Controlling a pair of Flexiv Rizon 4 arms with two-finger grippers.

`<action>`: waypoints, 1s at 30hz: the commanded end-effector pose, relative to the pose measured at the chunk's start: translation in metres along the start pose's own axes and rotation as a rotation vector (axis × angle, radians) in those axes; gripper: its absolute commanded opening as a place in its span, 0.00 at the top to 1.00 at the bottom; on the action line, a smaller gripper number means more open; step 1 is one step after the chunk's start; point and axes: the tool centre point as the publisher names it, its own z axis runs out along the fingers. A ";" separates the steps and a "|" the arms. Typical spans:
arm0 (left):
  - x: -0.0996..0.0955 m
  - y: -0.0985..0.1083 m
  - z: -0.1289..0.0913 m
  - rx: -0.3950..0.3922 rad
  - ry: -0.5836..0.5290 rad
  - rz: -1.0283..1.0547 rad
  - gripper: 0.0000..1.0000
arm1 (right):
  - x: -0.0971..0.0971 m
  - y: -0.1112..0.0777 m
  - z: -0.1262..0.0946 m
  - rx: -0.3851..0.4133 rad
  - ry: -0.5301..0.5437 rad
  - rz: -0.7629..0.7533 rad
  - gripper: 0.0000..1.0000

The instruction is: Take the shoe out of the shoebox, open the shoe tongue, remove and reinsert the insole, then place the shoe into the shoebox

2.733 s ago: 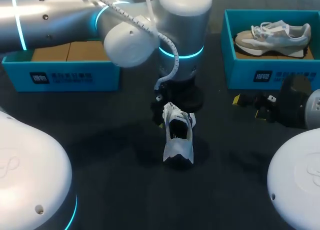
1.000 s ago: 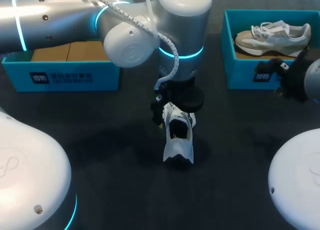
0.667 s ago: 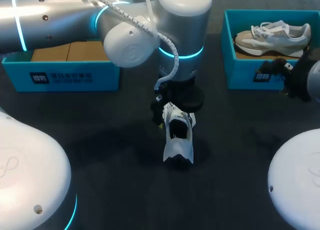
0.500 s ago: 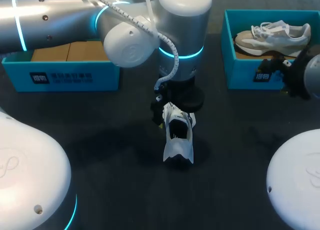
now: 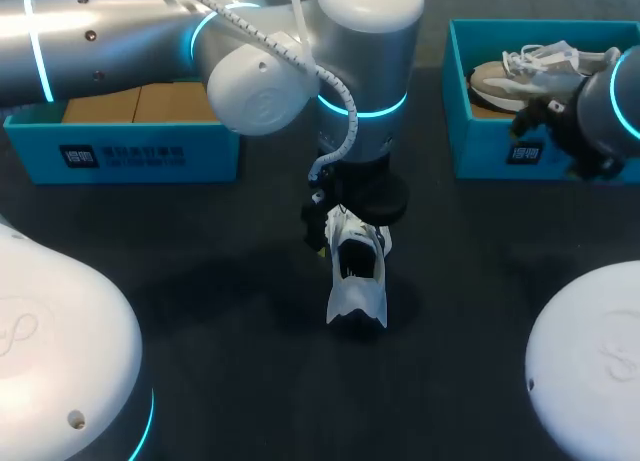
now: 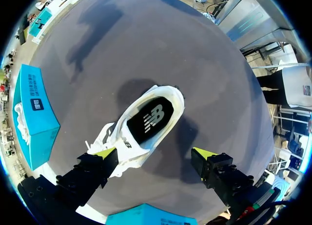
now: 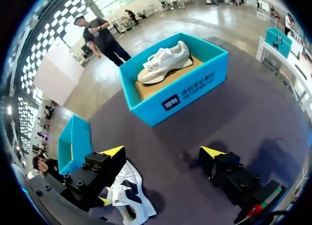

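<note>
Right now the left gripper (image 6: 155, 153) hangs spread, gripping nothing, one fingertip at the lace end of the white shoe (image 5: 355, 271). The shoe sits mid-table with its dark insole (image 6: 146, 122) in place. The right gripper (image 7: 163, 152) is spread and empty, near the right shoebox (image 5: 500, 151), well apart from the shoe. Probably the tongue step: pinch the tongue only, not the laces, and bring the right over to brace the heel.

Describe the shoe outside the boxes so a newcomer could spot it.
On the dark table, look between the teal left shoebox and the right shoebox, beneath the left arm's wrist. The white shoe stands there on the bare tabletop, dark insole showing. The only other shoe, a grey and white sneaker, lies inside the right shoebox.
</note>
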 end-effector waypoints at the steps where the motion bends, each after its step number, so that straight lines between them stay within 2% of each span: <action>1: 0.001 0.001 0.000 -0.001 -0.002 0.001 0.00 | -0.006 0.004 0.000 0.569 0.096 0.019 0.00; 4: 0.001 0.001 0.000 -0.001 -0.002 0.001 0.00 | -0.004 0.006 -0.002 0.600 0.153 0.019 0.00; 20: 0.001 0.001 0.000 -0.001 -0.002 0.001 0.00 | -0.004 0.006 -0.002 0.600 0.153 0.019 0.00; 21: 0.001 0.001 0.000 -0.001 -0.002 0.001 0.00 | -0.005 0.007 -0.002 0.613 0.223 0.007 0.00; 23: 0.001 0.001 0.000 -0.001 -0.002 0.001 0.00 | -0.007 0.009 -0.001 0.624 0.242 0.007 0.00; 24: 0.001 0.001 0.000 -0.001 -0.002 0.001 0.00 | -0.009 0.013 -0.003 0.637 0.309 -0.002 0.00; 30: 0.001 0.001 0.000 -0.001 -0.002 0.001 0.00 | -0.013 0.019 -0.005 0.619 0.333 -0.010 0.00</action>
